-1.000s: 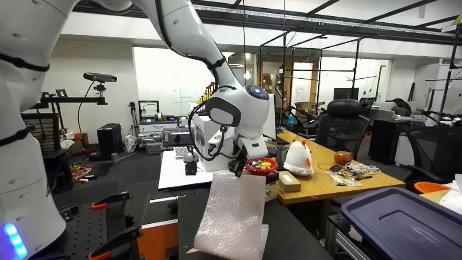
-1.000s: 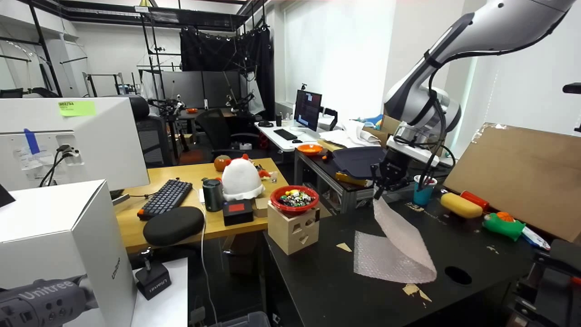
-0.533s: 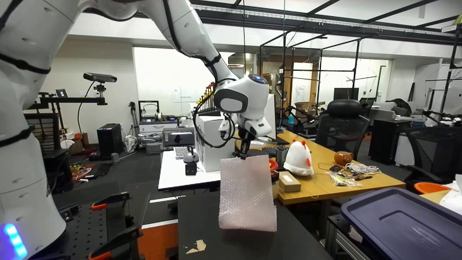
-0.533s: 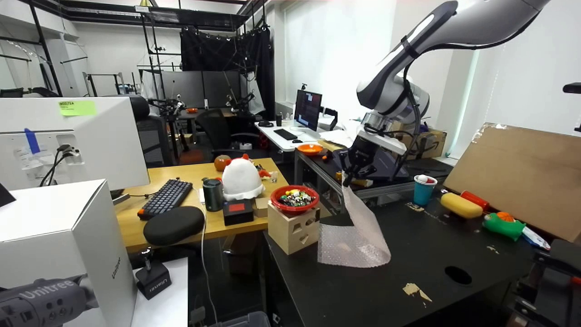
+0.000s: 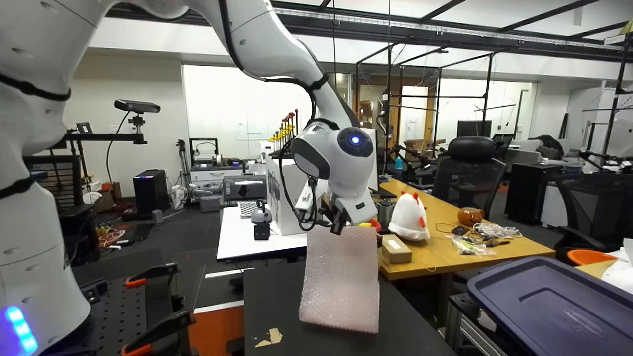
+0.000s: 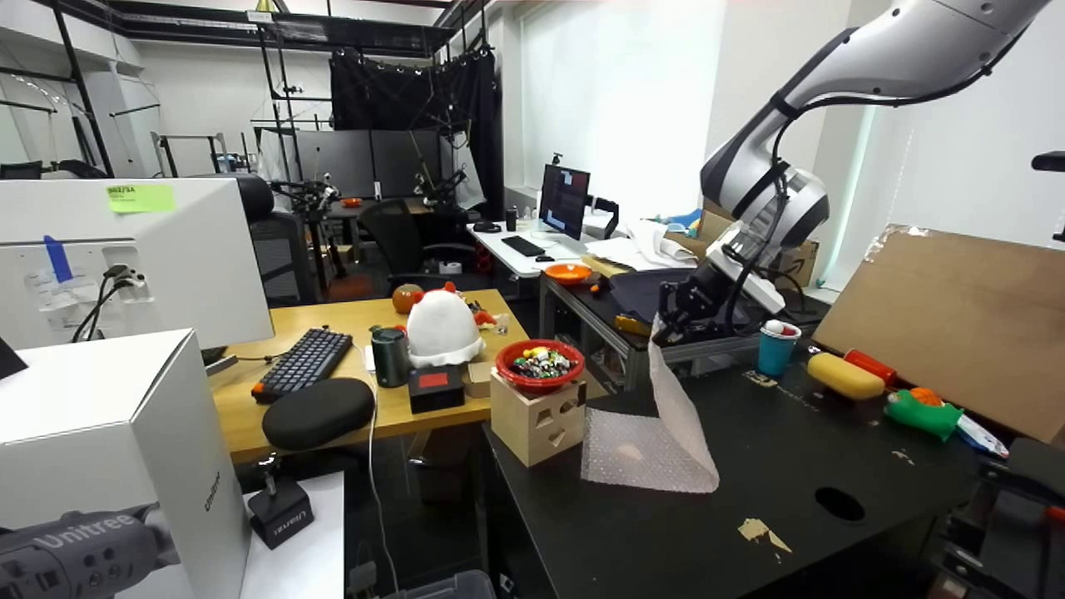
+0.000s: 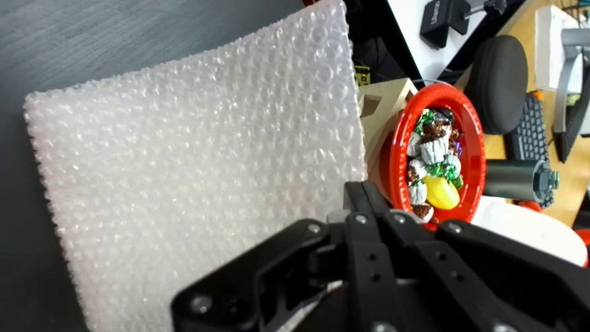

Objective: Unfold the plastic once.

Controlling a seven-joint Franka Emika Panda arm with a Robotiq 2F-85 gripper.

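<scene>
Where my gripper (image 7: 362,185) pinches one edge of the plastic (image 7: 198,152), my jaws are closed on translucent bubble wrap, though the very tips are hard to make out; the rectangular sheet slopes down from me to a soft bend, its lower layer spread over the black tabletop (image 6: 599,532); just beside it, a pale wooden box (image 6: 510,424) bears a round, glossy red bowl (image 7: 399,157).
</scene>
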